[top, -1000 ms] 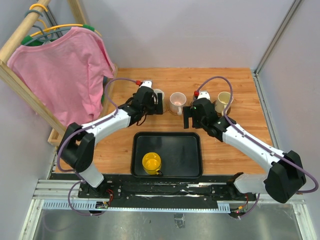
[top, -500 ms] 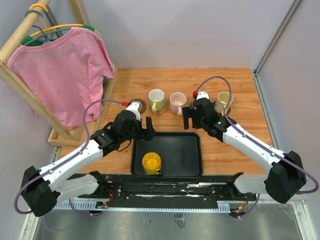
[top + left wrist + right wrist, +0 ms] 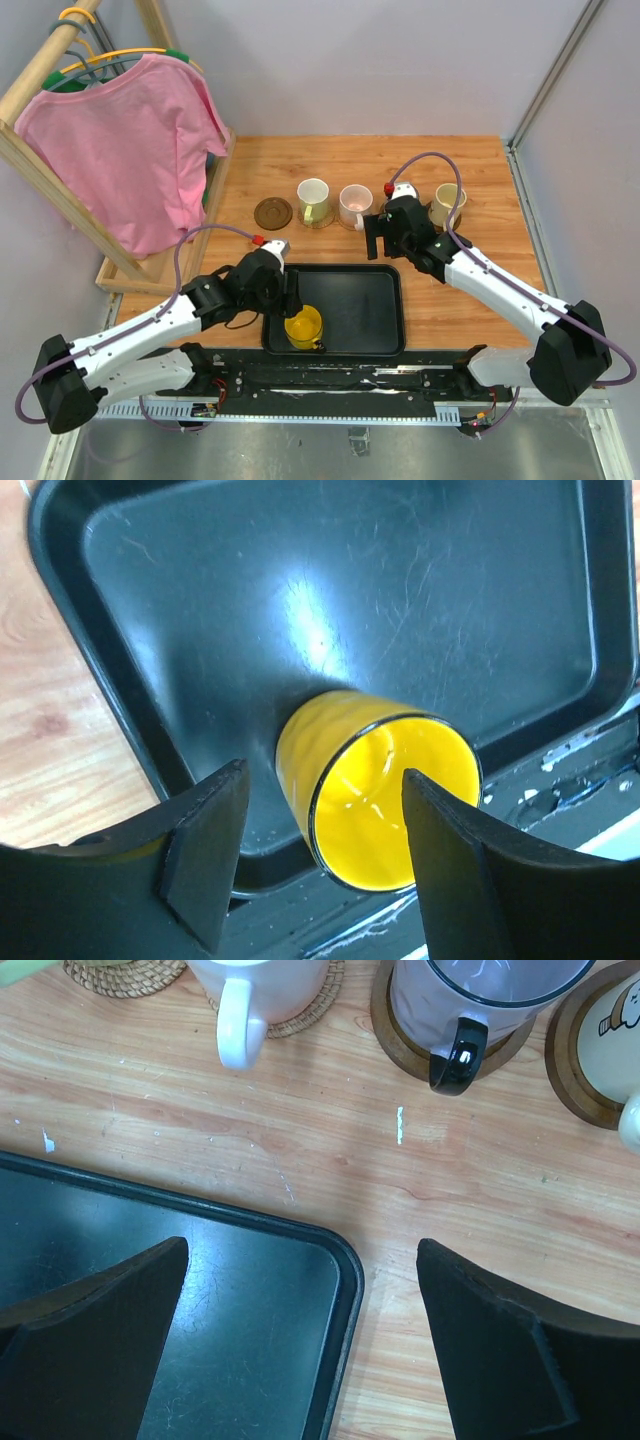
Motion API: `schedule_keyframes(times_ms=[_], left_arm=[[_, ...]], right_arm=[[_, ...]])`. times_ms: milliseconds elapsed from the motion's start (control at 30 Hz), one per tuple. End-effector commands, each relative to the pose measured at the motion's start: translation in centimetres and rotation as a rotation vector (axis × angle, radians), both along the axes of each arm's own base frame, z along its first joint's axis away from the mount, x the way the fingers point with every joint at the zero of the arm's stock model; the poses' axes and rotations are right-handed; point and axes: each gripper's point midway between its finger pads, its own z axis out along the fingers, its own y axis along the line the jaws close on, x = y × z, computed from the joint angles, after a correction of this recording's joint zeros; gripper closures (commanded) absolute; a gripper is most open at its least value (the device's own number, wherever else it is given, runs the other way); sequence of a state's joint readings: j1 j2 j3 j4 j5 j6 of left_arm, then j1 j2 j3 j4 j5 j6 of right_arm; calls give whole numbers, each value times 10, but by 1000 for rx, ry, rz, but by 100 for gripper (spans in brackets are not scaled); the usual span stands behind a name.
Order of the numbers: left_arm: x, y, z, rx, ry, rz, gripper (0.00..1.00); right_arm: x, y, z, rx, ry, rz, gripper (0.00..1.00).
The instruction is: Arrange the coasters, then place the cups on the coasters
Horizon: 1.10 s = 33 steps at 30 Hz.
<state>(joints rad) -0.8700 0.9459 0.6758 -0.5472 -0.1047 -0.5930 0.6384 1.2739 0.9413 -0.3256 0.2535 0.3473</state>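
A yellow cup (image 3: 303, 325) (image 3: 380, 800) stands in the black tray (image 3: 360, 300). My left gripper (image 3: 292, 303) (image 3: 325, 855) is open and straddles its rim, with a gap still showing at the left finger (image 3: 205, 850). One dark coaster (image 3: 272, 212) lies bare at the back. Beside it, the white cup (image 3: 313, 201), pink cup (image 3: 354, 205) and cream cup (image 3: 447, 203) stand on coasters. The greyish purple cup (image 3: 480, 985) stands on a dark coaster (image 3: 400, 1045); my right arm hides it from above. My right gripper (image 3: 383, 243) (image 3: 300, 1330) hangs open and empty over the tray's far right corner (image 3: 345, 1260).
A pink shirt (image 3: 130, 140) hangs on a wooden rack (image 3: 150, 270) along the table's left side. Grey walls close in the back and right. Both arm bases sit on the metal rail (image 3: 340, 385) just in front of the tray.
My left arm has pulled back from the cup row to the tray, uncovering the bare coaster. Its jaws now stand narrower, round the yellow cup. The right arm has not moved.
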Motion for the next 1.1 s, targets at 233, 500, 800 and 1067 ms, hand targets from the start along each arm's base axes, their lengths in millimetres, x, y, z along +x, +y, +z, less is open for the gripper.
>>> schedule_keyframes(times_ms=[233, 500, 800, 1067], left_arm=[[-31, -3, -38, 62, 108, -57, 55], [3, -4, -31, 98, -41, -2, 80], [57, -14, -5, 170, -318, -3, 86], [86, -37, 30, 193, -495, -88, 63]], right_arm=[[-5, 2, 0, 25, 20, -4, 2], [-5, -4, 5, 19, -3, -25, 2], [-7, -9, 6, 21, -18, -48, 2], [-10, -9, 4, 34, -7, -48, 2]])
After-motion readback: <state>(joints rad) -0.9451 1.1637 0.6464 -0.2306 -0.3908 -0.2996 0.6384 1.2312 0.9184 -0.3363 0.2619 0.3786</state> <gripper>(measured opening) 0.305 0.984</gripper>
